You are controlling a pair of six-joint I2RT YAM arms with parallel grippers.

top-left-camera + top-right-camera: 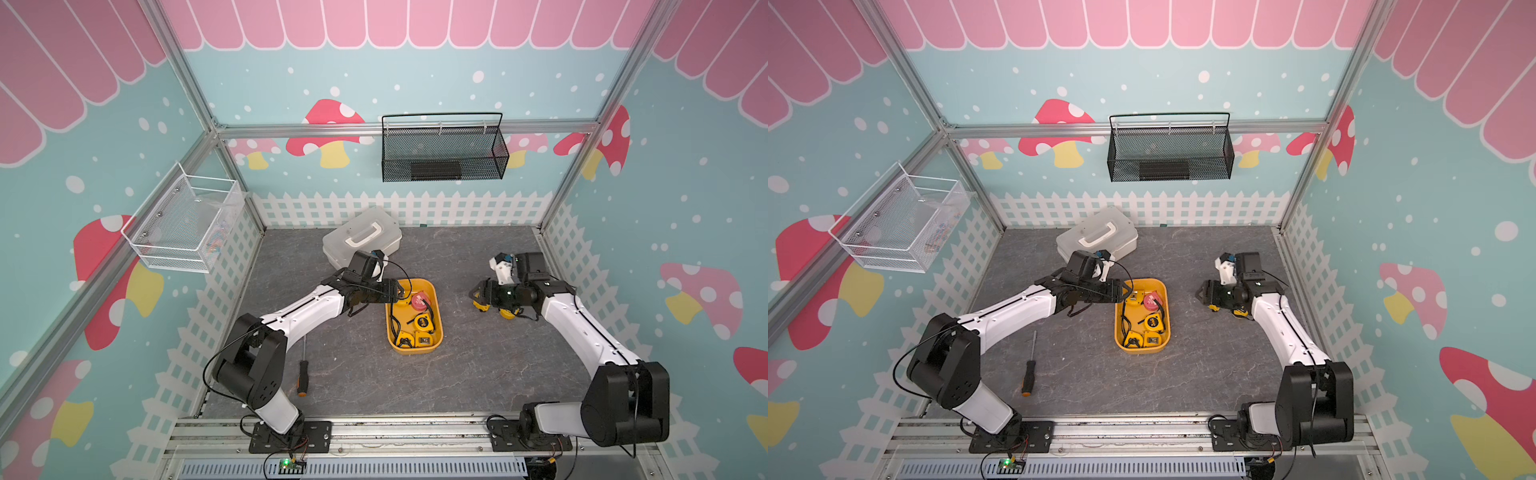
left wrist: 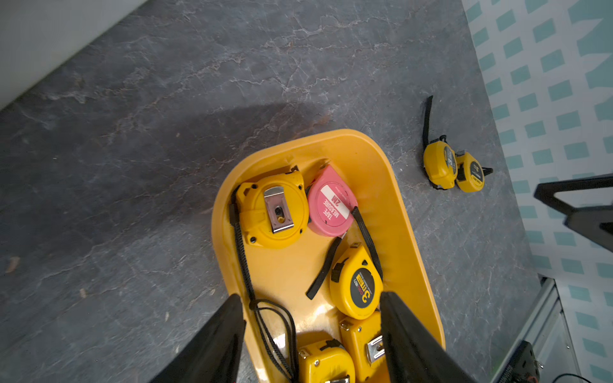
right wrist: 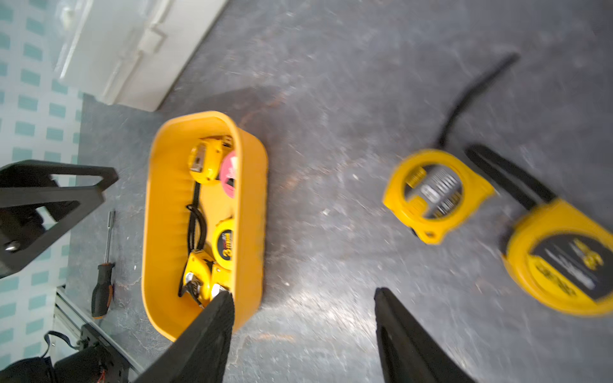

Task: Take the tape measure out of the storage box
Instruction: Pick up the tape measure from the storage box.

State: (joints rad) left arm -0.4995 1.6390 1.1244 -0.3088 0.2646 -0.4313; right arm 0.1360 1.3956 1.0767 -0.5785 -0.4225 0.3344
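Note:
The yellow-orange storage box [image 1: 415, 351] [image 1: 1142, 350] sits mid-table. It holds several tape measures: a pink one [image 2: 330, 205], a yellow one lying clip-up [image 2: 272, 212] and a yellow one marked 3m [image 2: 358, 285]. My left gripper [image 2: 310, 295] [image 1: 399, 291] hangs open over the box's far end, nothing between its fingers. Two more yellow tape measures [image 3: 434, 195] [image 3: 560, 262] lie side by side on the table to the right of the box. My right gripper [image 3: 302, 291] [image 1: 476, 293] is open well above the table beside them, holding nothing; its view is blurred.
A white lidded case [image 1: 361, 243] stands behind the box, close to the left wrist. A screwdriver [image 1: 302, 376] lies at the front left. A black wire basket [image 1: 442, 153] hangs on the back wall, a white mesh basket [image 1: 183, 224] on the left wall.

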